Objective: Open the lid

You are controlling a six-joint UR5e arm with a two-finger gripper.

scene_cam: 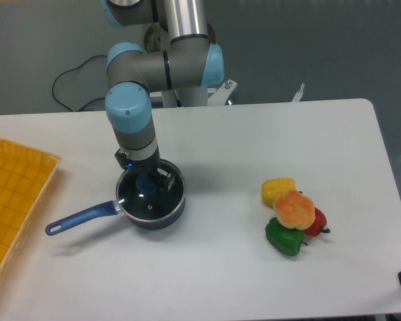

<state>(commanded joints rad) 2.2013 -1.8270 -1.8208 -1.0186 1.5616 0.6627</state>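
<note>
**Camera: gripper down on the lid knob**

At left, a blue handle juts from the saucepan. The lid sits on it, under the gripper; whether it pinches the knob, I cannot tell. Best lift straight up. Peppers lie well right.

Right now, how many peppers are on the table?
4, clustered at the right: yellow pepper at the back, orange pepper on top, red pepper at right, green pepper in front. Others might hide beneath.

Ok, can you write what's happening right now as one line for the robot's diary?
step: grasp knob | end effector: down at blue knob, grip unclear | lid: on saucepan | peppers: untouched
</note>
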